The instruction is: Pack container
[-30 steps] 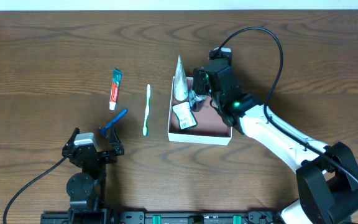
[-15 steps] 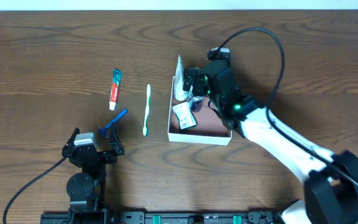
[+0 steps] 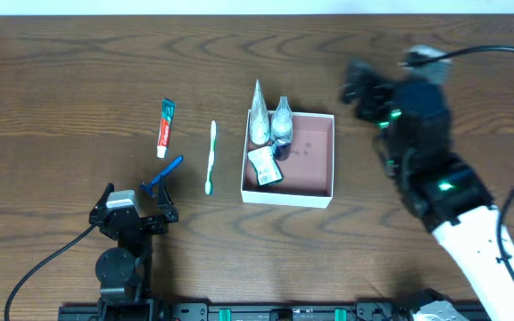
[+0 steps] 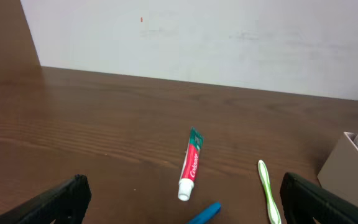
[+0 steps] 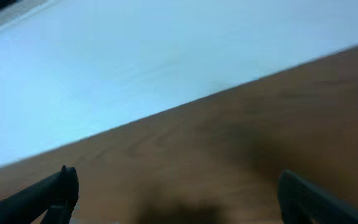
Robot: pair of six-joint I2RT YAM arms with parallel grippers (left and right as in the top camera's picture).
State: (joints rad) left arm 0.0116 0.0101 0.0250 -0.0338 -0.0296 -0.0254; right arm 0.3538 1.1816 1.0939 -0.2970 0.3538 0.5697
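Overhead shows bottles point(image 3: 282, 125) in container point(image 3: 315, 162), right wrist only table point(image 5: 229, 146), left gripper point(image 4: 182, 194) and right gripper point(image 5: 176, 190) wide

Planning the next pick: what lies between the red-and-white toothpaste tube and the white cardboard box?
The overhead view shows one green-and-white plastic toothbrush between the toothpaste tube and the cardboard box.

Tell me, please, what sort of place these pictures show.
Most likely a robotics lab test bench, not a home: robot arms at a wooden table against a plain white wall, with toothpaste, a toothbrush and a razor laid out beside a cardboard box.
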